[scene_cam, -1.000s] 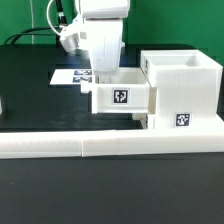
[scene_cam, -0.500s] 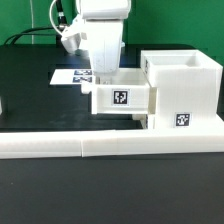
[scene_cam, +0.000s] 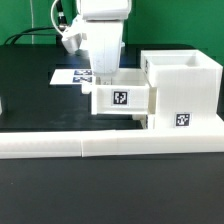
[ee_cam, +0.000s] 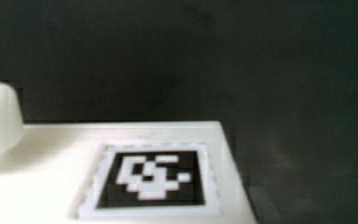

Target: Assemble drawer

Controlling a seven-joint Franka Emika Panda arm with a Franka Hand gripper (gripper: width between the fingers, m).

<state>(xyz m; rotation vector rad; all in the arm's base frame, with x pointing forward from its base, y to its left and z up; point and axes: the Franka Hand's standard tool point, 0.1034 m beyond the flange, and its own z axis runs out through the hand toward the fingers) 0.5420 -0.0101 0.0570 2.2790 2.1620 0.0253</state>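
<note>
I count one housing, one tray, one marker board, one white bar. Two tags face exterior camera: tray's, housing's.

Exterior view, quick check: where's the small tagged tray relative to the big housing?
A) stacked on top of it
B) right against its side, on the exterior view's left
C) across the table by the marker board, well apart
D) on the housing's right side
B: the small tray sits against the housing on the exterior view's left, with the arm directly above it and both parts near the white bar.
</note>
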